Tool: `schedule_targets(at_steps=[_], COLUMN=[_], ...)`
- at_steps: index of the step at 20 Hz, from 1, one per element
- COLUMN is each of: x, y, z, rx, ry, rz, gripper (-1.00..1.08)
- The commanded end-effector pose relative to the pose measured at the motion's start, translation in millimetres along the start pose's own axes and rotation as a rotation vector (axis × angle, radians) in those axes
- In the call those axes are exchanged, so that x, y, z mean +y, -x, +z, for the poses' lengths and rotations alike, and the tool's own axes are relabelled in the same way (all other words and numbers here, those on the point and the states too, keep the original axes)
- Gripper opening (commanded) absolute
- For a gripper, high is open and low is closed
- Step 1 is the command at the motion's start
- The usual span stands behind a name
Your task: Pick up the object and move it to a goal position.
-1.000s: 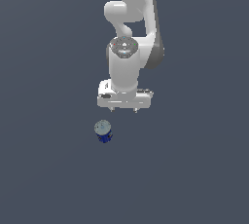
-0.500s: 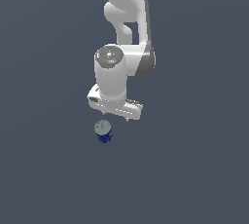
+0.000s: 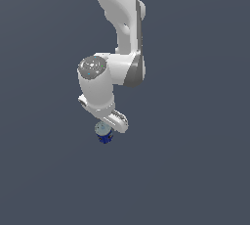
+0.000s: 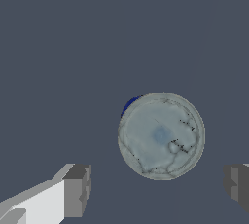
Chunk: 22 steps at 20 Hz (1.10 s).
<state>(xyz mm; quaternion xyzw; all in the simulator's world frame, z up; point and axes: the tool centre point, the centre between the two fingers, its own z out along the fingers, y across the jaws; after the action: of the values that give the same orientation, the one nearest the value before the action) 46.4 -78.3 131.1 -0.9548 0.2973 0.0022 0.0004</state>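
Fingers (image 4: 78, 191) are spread wide here, well wider than the can (image 4: 161, 136), and they grip nothing. In the wrist view one grey pad sits off to one side of the can and the other pad shows at the far edge of the picture, with clear gaps to the can on both sides; no contact at all. The gripper (image 4: 158, 189) hangs right above the can, looking almost straight down onto its pale silvery round top.

The can stands upright on the dark grey bench (image 3: 195, 170), its axis vertical, lid facing up toward the camera. Only a thin sliver of its dark blue side peeks out past the lid's rim.

From the exterior view, the white arm (image 3: 119, 33) bends down and the can (image 3: 104, 133) sits just under the gripper (image 3: 108, 121), partly hidden by it, blue side showing at the bottom.
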Motion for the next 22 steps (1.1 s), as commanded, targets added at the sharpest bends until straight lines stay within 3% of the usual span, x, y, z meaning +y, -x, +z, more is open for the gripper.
schedule_targets(at_steps=[1, 14, 22], x=[4, 10, 11], y=[-7, -16, -15], z=[3, 10, 48], rx=[0.002, 0.004, 0.004], ry=[-0.001, -0.001, -0.001], rz=[0.052, 0.122, 0.126], gripper=[1.00, 1.00, 1.00])
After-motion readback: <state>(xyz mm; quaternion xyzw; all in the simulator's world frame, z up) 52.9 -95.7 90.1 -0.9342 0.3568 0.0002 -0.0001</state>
